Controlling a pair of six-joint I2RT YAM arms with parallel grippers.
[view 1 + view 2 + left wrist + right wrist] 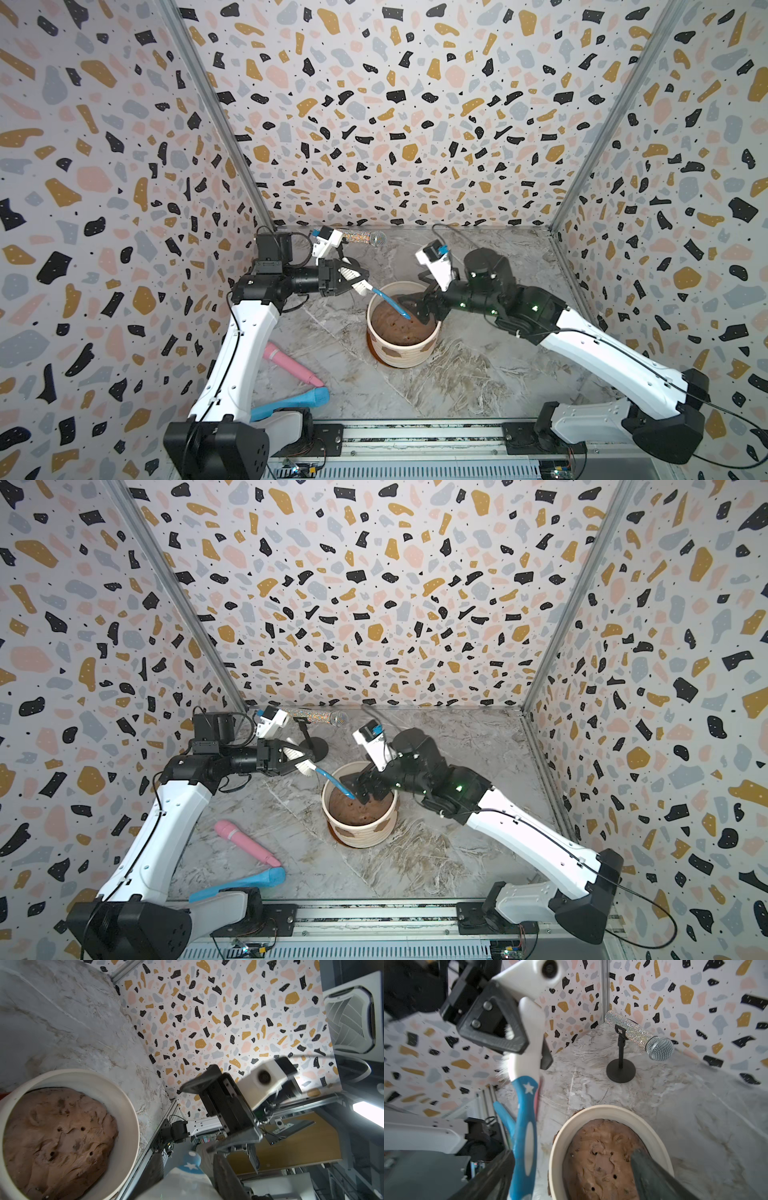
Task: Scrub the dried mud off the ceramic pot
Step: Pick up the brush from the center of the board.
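The cream ribbed ceramic pot [405, 356] stands mid-table on a brown saucer, filled with a brown soil mound [397, 330]. Patches of dried mud [390, 353] [348, 833] stick to its near wall. A brush with white bristles [360, 286] and a blue handle [390, 300] [523, 1136] reaches over the pot's rim [128, 1126]. My left gripper [351, 279] [189, 1180] is shut on the brush's white head. My right gripper [415, 309] [573, 1178] hangs over the soil with its jaws wide open. The handle's end lies beside one finger [492, 1178].
A glittery microphone [361, 237] [639, 1034] rests on a black stand at the back, behind my left gripper. A pink microphone [291, 363] and a blue one [291, 403] lie at the front left, near my left arm. Patterned walls enclose three sides.
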